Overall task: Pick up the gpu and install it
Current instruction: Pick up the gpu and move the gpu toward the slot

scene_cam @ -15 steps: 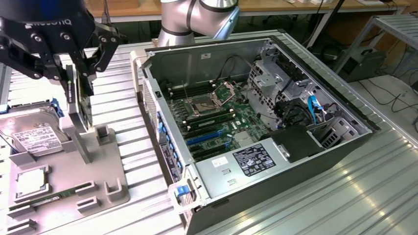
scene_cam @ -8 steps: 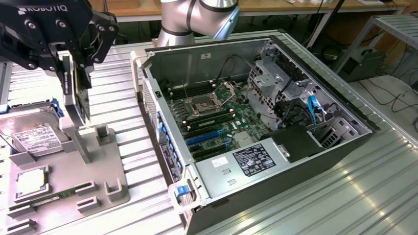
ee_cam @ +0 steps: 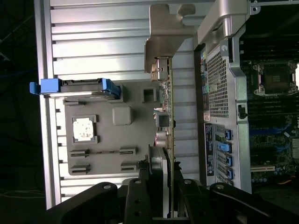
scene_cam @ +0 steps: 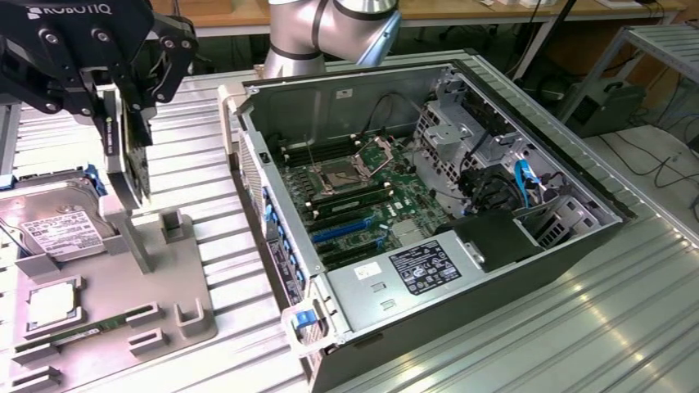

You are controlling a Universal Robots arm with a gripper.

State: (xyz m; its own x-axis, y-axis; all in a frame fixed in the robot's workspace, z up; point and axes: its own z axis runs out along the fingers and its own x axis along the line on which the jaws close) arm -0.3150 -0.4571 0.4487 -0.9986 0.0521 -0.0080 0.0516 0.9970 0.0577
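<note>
My gripper (scene_cam: 129, 123) is shut on the gpu (scene_cam: 133, 164), which hangs on edge between the fingers at the exterior view's upper left. The card is just over the upright post of the grey holder tray (scene_cam: 164, 278). The wrist view looks along the gpu (ee_cam: 170, 116): a thin green board edge with connectors, a silver end bracket (ee_cam: 164, 37) at its far end, and the black fingers (ee_cam: 140, 196) clamped on either side of its near end. The open computer case (scene_cam: 437, 205) lies toward the exterior view's right of the card.
On the grey tray (ee_cam: 140, 154) sit a silver hard drive (scene_cam: 55, 229) in blue rails, a processor chip (scene_cam: 52, 303) and a thin memory stick (scene_cam: 77, 332). Inside the case the motherboard (scene_cam: 361, 196) shows blue slots (scene_cam: 344, 229). The case wall (ee_cam: 219, 93) stands close beside the card.
</note>
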